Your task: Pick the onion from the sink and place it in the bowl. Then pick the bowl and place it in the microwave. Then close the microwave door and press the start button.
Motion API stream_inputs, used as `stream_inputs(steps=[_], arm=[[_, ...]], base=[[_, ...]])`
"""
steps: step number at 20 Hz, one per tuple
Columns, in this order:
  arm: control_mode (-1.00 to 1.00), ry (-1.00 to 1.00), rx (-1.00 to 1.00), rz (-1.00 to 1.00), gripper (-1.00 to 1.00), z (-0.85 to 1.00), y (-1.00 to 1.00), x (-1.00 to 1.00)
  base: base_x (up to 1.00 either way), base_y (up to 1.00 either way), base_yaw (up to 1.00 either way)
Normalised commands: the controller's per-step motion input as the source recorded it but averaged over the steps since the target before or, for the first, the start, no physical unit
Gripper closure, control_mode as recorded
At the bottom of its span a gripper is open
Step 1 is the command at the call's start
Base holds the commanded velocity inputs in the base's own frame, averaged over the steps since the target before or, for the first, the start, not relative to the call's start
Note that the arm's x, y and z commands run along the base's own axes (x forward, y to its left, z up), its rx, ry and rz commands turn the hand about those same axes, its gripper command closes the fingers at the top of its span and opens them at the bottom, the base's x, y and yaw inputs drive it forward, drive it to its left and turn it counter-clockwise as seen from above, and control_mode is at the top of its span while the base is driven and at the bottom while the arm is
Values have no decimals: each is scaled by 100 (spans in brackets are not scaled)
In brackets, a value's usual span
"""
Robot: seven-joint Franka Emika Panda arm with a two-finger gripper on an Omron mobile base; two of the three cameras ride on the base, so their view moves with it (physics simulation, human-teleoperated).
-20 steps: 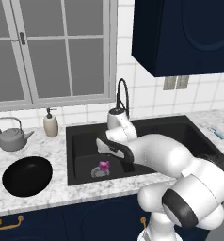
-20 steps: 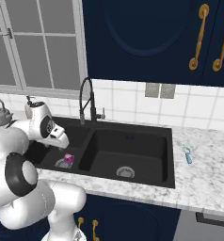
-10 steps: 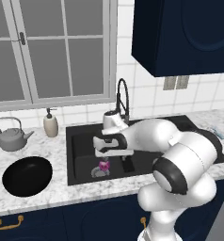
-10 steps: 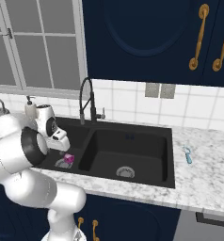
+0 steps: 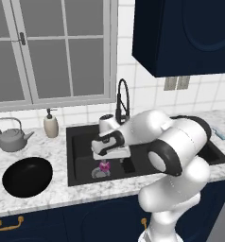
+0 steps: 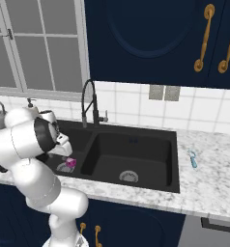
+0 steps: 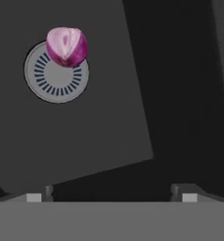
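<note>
The magenta-pink onion [image 5: 104,166] [image 6: 70,162] [image 7: 67,46] lies on the edge of the round silver drain [image 7: 56,71] in the left basin of the black sink [image 5: 81,139]. My gripper [image 5: 108,158] [image 7: 111,195] hangs just above the onion, pointing down into the basin, open with its fingertips [image 7: 38,196] wide apart and nothing between them. In the hand view the onion sits up and to the left of the gap. The glossy black bowl [image 5: 27,176] rests on the counter left of the sink. The microwave and its door are out of view.
A grey kettle [image 5: 10,137] and a soap dispenser [image 5: 50,125] stand behind the bowl. The dark arched faucet [image 5: 121,97] rises behind the sink's divider. A small blue object [image 6: 193,159] lies on the counter right of the sink. Dark cabinets hang above.
The arm's elbow has swung up and to the left while the hand stayed over the left basin, shifting slightly. The onion has not moved.
</note>
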Motion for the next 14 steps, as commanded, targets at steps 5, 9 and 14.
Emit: stream_inputs(steps=[5,9,14], arm=[[-100,0,-1,6,-100,-40,0,31],[-100,0,0,22,-100,-22,0,21],[-100,8,-3,15,-100,-3,7,32]], base=[[0,0,0],[0,0,0],[0,0,0]])
